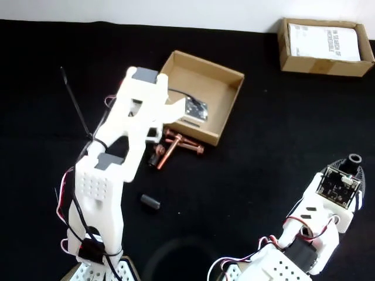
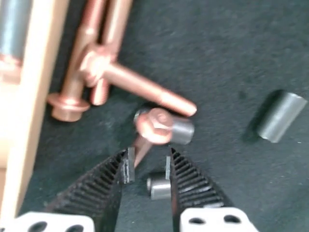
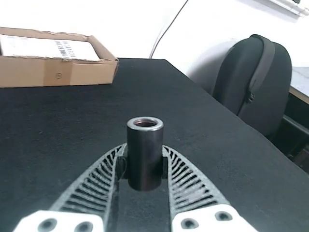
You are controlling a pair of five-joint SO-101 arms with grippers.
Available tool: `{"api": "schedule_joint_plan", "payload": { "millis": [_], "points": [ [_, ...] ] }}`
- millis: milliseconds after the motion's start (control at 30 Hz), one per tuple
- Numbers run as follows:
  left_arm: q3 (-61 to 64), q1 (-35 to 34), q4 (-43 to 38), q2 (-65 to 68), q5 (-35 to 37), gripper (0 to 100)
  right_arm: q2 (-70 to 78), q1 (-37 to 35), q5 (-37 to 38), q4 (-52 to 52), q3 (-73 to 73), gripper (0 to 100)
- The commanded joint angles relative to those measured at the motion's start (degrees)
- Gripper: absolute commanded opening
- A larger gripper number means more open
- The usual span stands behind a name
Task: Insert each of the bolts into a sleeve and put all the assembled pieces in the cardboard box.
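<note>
Cardboard box [image 1: 206,82] sits mid-way along the counter [image 1: 263,175], toward the far edge. Second box [image 1: 319,65] is at the far right corner. Bolts [image 1: 176,143] lie heaped just in front of the cardboard box's near wall. Loose sleeve [image 1: 150,202] lies closer to the near edge, apart from the heap. Left pincer [image 2: 148,164] hangs over the heap, small sleeve [image 2: 159,187] between its parted jaws. Right pincer [image 3: 145,159] is by the right edge, upright sleeve [image 3: 145,140] clamped in it.

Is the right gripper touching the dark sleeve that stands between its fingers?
Touching. The right wrist view shows the right gripper shut on the upright dark sleeve, pressing against both of its sides with no gap.
</note>
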Motion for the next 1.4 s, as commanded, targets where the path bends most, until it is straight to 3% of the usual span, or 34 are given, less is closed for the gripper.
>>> {"api": "schedule_joint_plan", "payload": {
  "millis": [0, 767, 867, 1000, 1367],
  "points": [
    [-4.9, -2.3, -0.3, 1.4, -0.1, 13, -0.7, -1.0, 0.3, -1.6, 2.1, 0.8],
    [-8.0, 0.3, -0.2, 5.5, 0.7, 13, -0.7, -1.1, 0.3, -1.3, 4.2, 0.8],
    [-10.2, 0.4, -0.4, 5.9, 5.0, 12, -0.7, -1.1, 0.3, -1.3, 4.8, 0.8],
    [-10.8, 0.4, -0.6, 6.0, 7.2, 0, -0.7, -1.1, 0.3, -1.3, 4.8, 0.8],
    [-10.5, 0.3, 1.1, 5.9, 10.8, 1, -0.7, -3.9, 0.3, -1.3, 4.9, 0.8]
  ]
}}
